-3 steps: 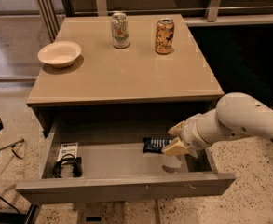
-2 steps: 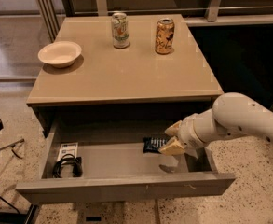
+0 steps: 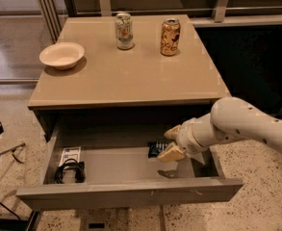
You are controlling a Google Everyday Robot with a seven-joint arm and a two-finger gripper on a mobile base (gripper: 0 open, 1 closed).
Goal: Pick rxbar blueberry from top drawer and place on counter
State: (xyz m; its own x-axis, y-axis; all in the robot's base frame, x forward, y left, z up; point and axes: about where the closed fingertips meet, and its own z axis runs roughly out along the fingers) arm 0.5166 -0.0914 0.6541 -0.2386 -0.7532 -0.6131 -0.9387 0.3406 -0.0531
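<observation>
**What I can't make out from here**

My claw (image 3: 171, 142) sits low at the right of the wide grey-taupe open drawer (image 3: 131, 191). It covers the right end of the small dark navy-blue wrapped bar (image 3: 156, 148), and the bar's pale lettering is too small for me to read. The white rounded arm (image 3: 246, 126) runs off the right edge. The drawer's back is lost in shadow under the glossy tan bench (image 3: 126, 81). A black coiled cable (image 3: 69, 171) overlaps the white printed card (image 3: 70, 154).
</observation>
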